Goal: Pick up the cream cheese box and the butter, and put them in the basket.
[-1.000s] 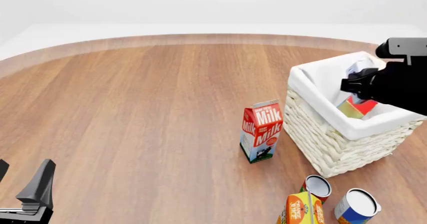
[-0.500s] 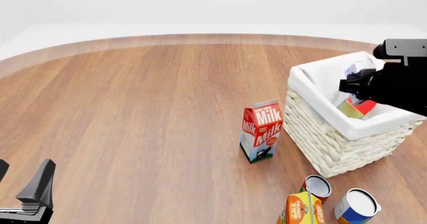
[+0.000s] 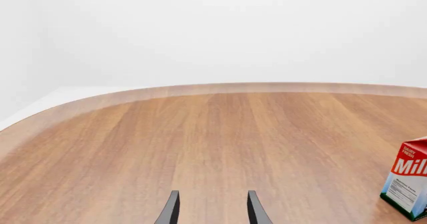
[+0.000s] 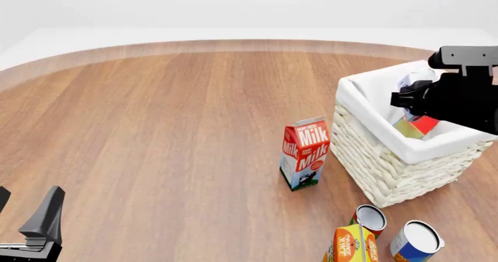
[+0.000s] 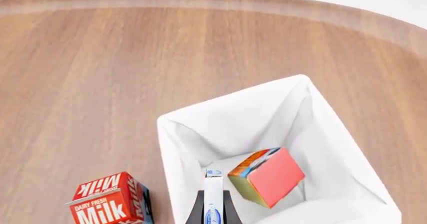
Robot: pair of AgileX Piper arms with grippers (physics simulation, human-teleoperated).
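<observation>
Over the basket, right gripper pinching cream cheese box, butter inside, left gripper spread

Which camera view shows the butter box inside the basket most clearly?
The right wrist view: the butter lies unobstructed in the basket. In the front view the right arm hides most of it. The left wrist view does not show it.

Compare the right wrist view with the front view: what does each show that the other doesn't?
Only the right wrist view shows the butter unobstructed, beside the pale cream cheese box between the right gripper fingers. Only the front view shows the left gripper, two cans and the orange juice carton. Both show the basket, cream cheese box, butter and milk carton.
</observation>
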